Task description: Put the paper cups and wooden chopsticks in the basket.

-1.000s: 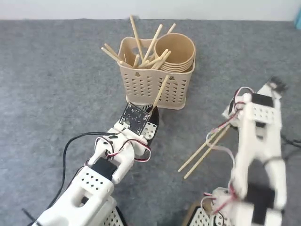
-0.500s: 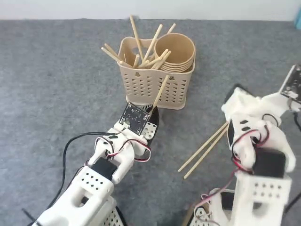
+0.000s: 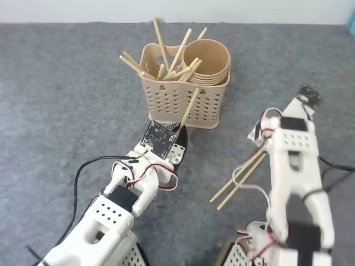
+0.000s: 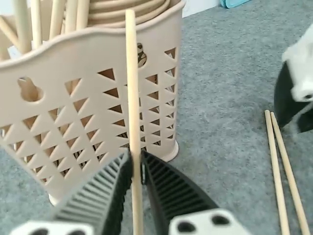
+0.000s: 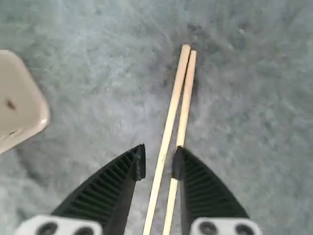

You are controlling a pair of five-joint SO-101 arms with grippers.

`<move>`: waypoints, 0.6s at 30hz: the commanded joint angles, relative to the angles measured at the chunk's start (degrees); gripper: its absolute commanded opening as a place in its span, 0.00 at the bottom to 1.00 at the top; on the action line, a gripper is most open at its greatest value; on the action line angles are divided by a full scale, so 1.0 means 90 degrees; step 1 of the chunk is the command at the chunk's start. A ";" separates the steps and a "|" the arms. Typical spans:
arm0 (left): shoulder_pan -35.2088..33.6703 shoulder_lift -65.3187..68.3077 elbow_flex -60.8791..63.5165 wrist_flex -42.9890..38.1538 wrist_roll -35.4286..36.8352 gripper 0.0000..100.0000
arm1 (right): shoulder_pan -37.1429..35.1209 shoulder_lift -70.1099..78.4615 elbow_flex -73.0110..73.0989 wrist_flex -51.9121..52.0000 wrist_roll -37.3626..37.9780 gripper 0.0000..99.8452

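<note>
Left gripper (image 4: 133, 159): mine, clamped on one chopstick (image 4: 130, 73), held near-upright just before the basket (image 4: 73, 98). Right gripper (image 5: 158, 159): parted narrowly, empty, low over two loose chopsticks (image 5: 180, 98) on the mat (image 3: 66, 83); one lies between my jaws, the other under a finger's edge. Paper cups (image 3: 206, 58): stacked in basket. Note: I judge I must centre over both before closing.
</note>
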 commanded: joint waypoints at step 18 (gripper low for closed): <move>-0.0049 -0.0176 -0.0034 -0.0166 -0.0068 0.01 | 0.0063 0.0874 -0.0557 -0.0259 -0.0107 0.04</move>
